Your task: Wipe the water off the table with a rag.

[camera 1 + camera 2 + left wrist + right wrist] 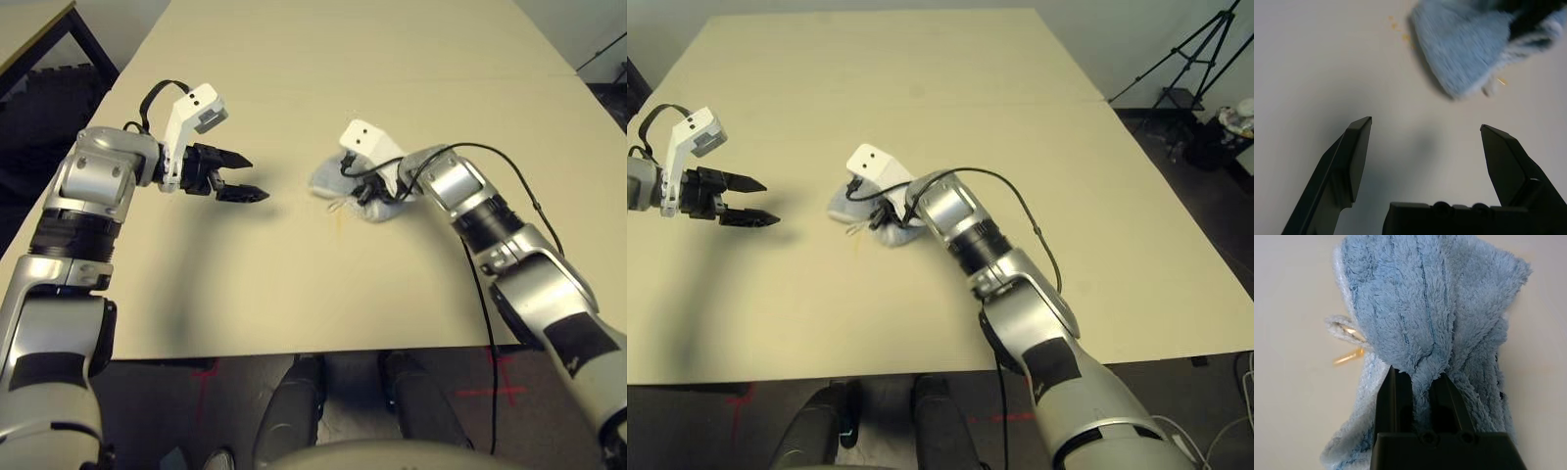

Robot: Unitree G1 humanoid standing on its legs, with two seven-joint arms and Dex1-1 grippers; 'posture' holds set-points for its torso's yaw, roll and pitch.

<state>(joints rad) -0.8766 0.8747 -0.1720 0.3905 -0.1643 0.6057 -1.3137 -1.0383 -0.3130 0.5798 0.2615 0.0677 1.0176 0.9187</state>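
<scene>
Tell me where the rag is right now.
The rag lies bunched mid-table, pinched in the right gripper, with the open left gripper off to its left.

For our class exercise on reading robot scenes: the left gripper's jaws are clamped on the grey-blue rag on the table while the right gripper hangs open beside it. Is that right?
No, the arms are swapped. The right gripper has its jaws shut on the rag, as the right wrist view shows. The left gripper hangs open beside it over the table, holding nothing.

Table (294, 294) w/ rag (333, 176); water (1396, 25)
</scene>
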